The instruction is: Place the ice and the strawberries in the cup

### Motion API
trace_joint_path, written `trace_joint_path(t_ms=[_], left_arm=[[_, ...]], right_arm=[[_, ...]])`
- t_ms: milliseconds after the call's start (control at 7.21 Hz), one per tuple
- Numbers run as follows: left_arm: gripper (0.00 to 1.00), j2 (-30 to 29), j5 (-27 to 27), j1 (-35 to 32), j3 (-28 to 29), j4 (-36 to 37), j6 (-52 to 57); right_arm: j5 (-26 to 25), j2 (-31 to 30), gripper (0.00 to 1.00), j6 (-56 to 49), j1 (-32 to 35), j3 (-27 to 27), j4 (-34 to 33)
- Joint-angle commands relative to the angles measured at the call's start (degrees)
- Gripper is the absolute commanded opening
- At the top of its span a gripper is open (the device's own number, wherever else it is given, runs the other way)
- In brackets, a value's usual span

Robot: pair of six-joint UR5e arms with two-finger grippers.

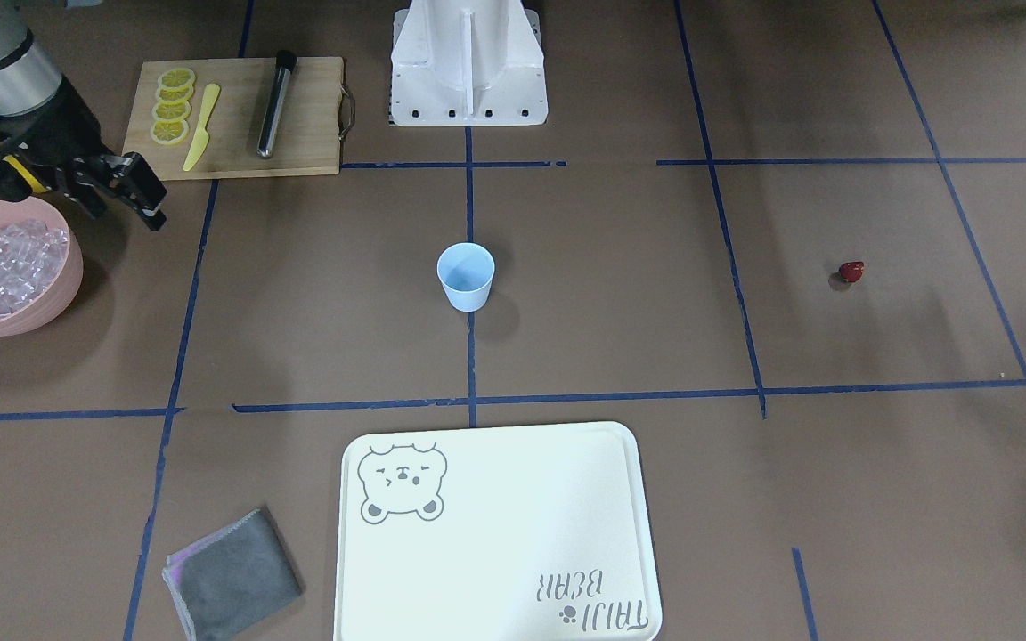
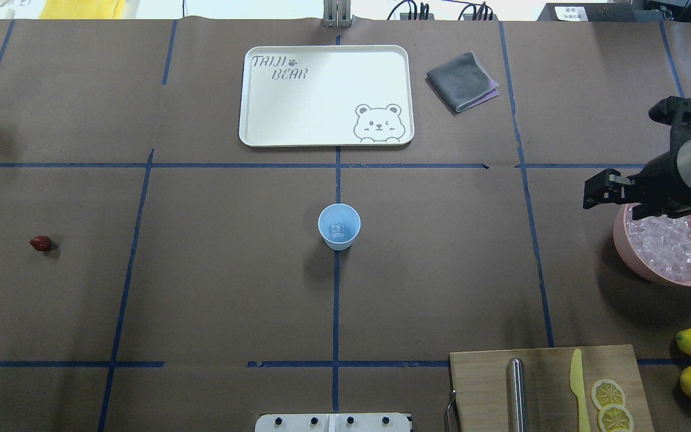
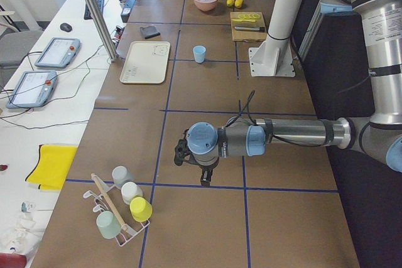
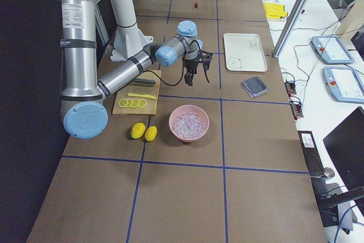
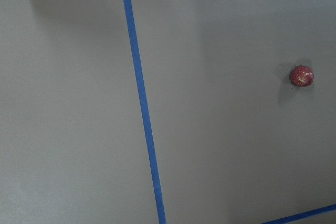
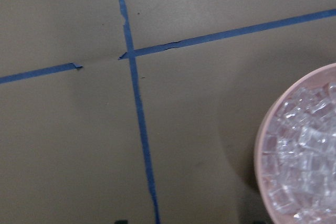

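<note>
Right claw point(image 2: 592, 192) is held by the pink bowl point(image 2: 633, 258), apparently wide, empty; ice point(image 2: 337, 229) is seen in the cup point(image 2: 338, 244), so the strawberry point(image 2: 40, 243), far left, is needed next.

Overhead view: cup point(image 2: 339, 227) stands at frame centre on the tabletop point(image 2: 213, 282), one ice cube point(image 2: 338, 229) inside. Strawberry point(image 2: 40, 243) lies far left, well apart. Tray point(image 2: 321, 90) is above the cup, cloth point(image 2: 460, 81) to its right. Bowl point(image 2: 642, 261) holding ice point(image 2: 669, 243) is at the right edge, cutting board point(image 2: 546, 384) at lower right.
</note>
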Motion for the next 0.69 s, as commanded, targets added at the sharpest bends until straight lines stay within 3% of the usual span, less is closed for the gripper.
trace_joint_path(t_ms=[0,139,555], left_arm=[[1.0,0.0,-0.04,0.0,0.0,-0.09,0.0],[1.0,0.0,-0.04,0.0,-0.08,-0.18,0.0],[1.0,-1.23,1.01,0.87,-1.66,0.0,-7.0]], right_arm=[[-0.03,-5.6,0.84,-20.18,4.58,-1.12,0.17],[-0.11,-7.63,0.84,-29.93,7.47,-2.44,0.17],[-0.38,-7.91,0.84,-39.33,9.78,-6.48,0.17]])
